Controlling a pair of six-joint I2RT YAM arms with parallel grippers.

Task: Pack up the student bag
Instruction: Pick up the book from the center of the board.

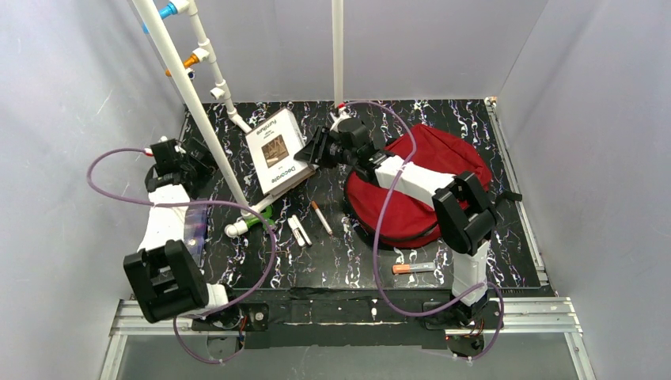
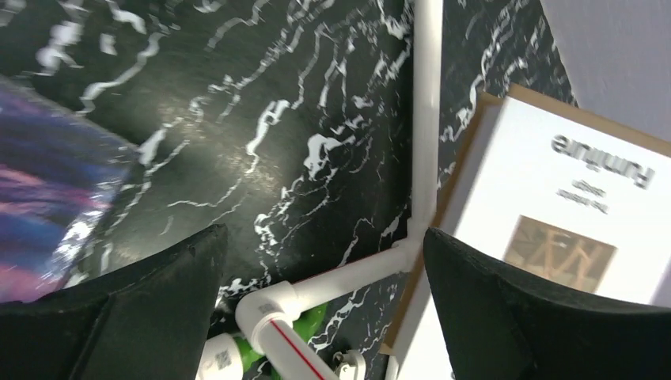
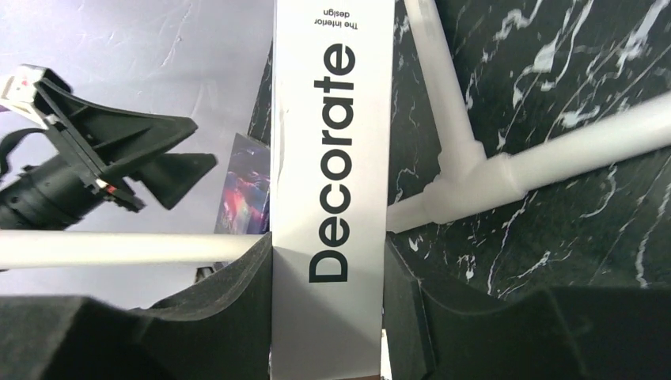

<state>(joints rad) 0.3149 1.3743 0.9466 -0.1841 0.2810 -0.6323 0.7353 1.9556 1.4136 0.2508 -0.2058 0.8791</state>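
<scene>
The right end effector (image 3: 330,269) pinches the white book (image 1: 273,150) by its spine near the tabletop's far edge, while the left end effector (image 2: 324,269) hangs spread and empty. Carried toward the student bag (image 1: 451,150) by the right edge, the spine-held book could pivot and slip.

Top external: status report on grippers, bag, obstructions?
Left gripper open. Right gripper shut on spine of white book. Dark-red fabric backpack right of it, book not inside. White plastic pipe frame beside book.
</scene>
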